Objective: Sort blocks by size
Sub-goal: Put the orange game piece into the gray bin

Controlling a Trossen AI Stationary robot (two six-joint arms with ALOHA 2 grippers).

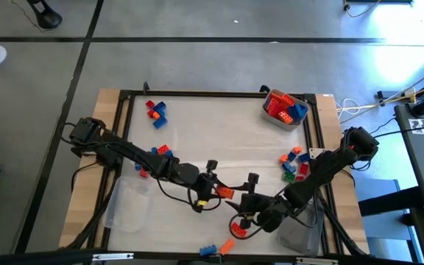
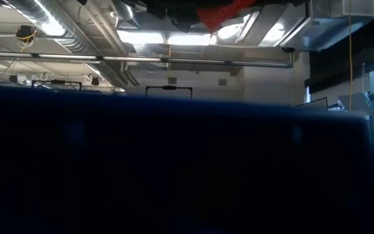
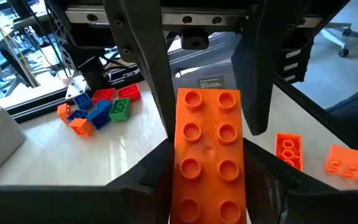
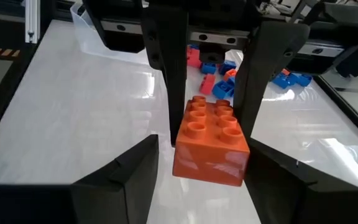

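Your left gripper (image 3: 207, 134) is clamped on a long orange brick (image 3: 207, 155), held above the near middle of the table (image 1: 219, 125). Your right gripper (image 4: 211, 124), just right of it and nearer you, is open around the free end of the same brick. Loose blocks lie in a far-left cluster (image 1: 155, 112) and a right-side pile (image 1: 294, 163), and more fill the far-right tub (image 1: 284, 108).

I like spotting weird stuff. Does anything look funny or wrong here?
Mostly no. The left end effector holds an orange block, and the right is about to close on it. Only oddity: the low view is nearly blocked by something dark right against the camera.
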